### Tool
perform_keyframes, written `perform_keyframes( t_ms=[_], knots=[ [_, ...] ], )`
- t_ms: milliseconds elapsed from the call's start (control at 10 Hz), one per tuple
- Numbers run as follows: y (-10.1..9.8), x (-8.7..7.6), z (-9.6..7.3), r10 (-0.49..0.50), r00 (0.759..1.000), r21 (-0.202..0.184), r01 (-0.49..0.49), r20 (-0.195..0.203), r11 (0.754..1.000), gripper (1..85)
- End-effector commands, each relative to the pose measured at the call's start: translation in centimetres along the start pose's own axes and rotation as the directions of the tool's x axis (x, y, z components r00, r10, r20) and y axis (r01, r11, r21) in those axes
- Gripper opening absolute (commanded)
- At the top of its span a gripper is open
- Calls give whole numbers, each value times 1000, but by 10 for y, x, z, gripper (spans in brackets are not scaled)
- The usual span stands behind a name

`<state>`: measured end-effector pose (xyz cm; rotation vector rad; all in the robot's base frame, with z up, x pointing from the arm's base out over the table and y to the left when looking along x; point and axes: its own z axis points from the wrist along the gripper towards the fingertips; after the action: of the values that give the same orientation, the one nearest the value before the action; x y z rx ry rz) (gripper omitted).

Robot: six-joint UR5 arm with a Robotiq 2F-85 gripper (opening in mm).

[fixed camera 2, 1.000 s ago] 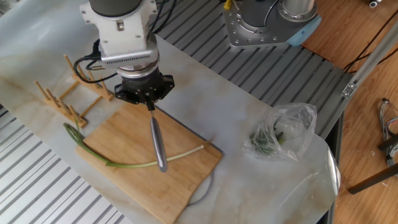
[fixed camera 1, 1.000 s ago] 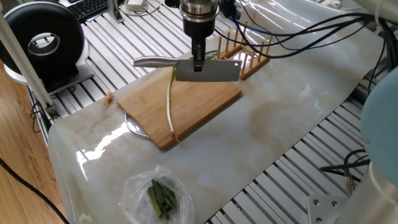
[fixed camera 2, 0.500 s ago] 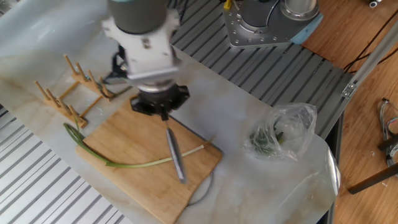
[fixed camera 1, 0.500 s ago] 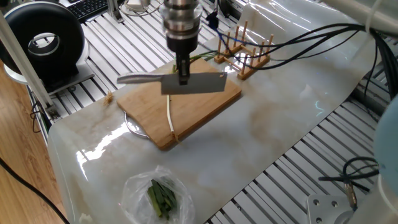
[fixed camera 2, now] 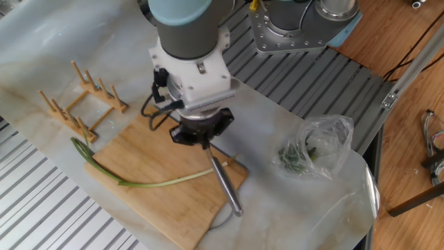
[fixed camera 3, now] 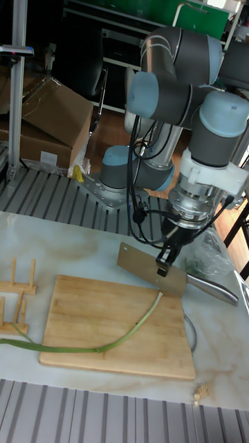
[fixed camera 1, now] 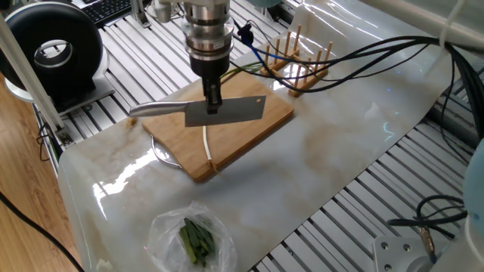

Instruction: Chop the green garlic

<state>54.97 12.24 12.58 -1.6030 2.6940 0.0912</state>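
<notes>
On the wooden board at the front of the tall fixed view lies the garlic, one long, thin, uncut stalk. Its pale cream-white end rests near the board's right side, close under the cleaver. From there it curves left, shading to green, and its leafy tips run off the board's left edge onto the marble table, reaching the wooden rack. In the other fixed view the stalk shows the same pale-to-green run across the board.

Above the white end hangs the cleaver, blade edge down and clear of the board, its steel handle pointing right. The gripper is closed tight on the top of the blade. Behind it rises the grey and blue arm.

Compared with a second ago, the gripper and cleaver have moved along the stalk from its green middle part toward its white end. The garlic itself has not shifted and has no cuts. A clear bag of dark green leaves lies on the table, well apart from the board, unchanged.
</notes>
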Motion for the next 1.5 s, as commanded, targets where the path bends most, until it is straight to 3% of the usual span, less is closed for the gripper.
perform_keyframes(
  t_ms=[0,100,200,300,500,700,800,1100,1400],
  knots=[
    [-22,5,12,-73,997,-15,73,23,997,13],
    [-21,8,12,-112,994,-21,112,11,993,13],
    [-20,15,12,-93,996,-27,93,-15,995,13],
    [-14,18,12,-88,996,-51,86,-25,995,13],
    [-13,18,12,-60,998,-55,59,-28,997,13],
    [4,2,28,-67,997,-19,66,-31,998,13],
    [16,-4,33,-40,999,-30,39,-25,999,13],
    [23,-5,35,-25,996,-34,23,-81,999,13],
    [32,-15,37,-20,997,-38,17,-73,999,13]
  ],
)
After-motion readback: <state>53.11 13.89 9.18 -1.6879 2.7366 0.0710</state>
